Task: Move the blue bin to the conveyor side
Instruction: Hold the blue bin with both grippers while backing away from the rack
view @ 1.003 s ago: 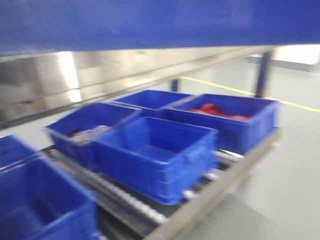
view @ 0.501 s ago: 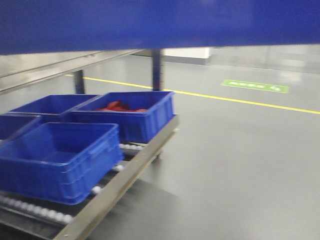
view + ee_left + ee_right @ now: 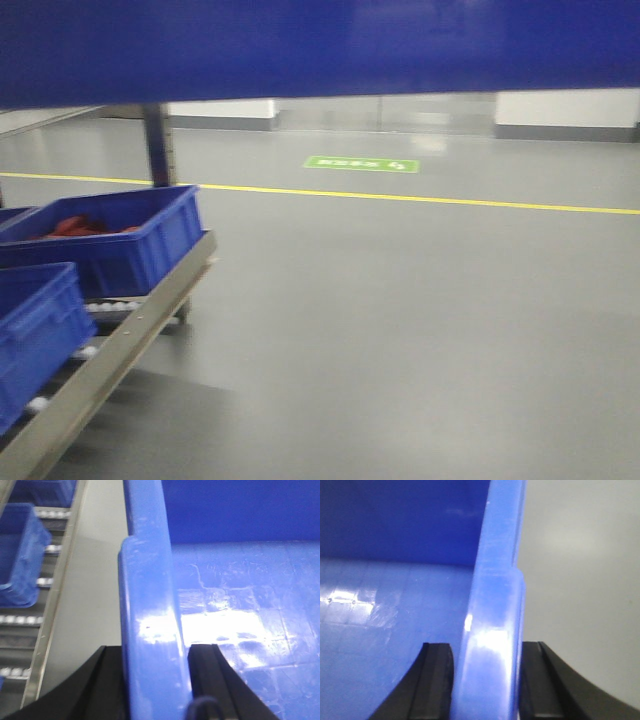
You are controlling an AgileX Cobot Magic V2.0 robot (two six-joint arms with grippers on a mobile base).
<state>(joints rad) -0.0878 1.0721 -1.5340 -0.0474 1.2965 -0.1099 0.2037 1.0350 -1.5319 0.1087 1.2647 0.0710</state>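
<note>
left gripper [image 3: 155,672] pinching blue bin [image 3: 240,605] rim, fingers straddling wall — right gripper [image 3: 487,667] clamping opposite rim same way, grey floor [image 3: 580,580] showing beside it

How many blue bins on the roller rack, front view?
2: bin with red contents at back, nearer bin lower left. A sliver at the left edge may be a third.

- The left pincer [image 3: 155,682], matte black, straddles the thick rolled rim of the large glossy blue bin [image 3: 150,580]. One finger [image 3: 107,685] sits outside the wall, the other inside, and both press against it.
- The right pincer [image 3: 487,677] clamps the bin's other side wall likewise, with black fingers [image 3: 434,680] flanking the rim.
</note>
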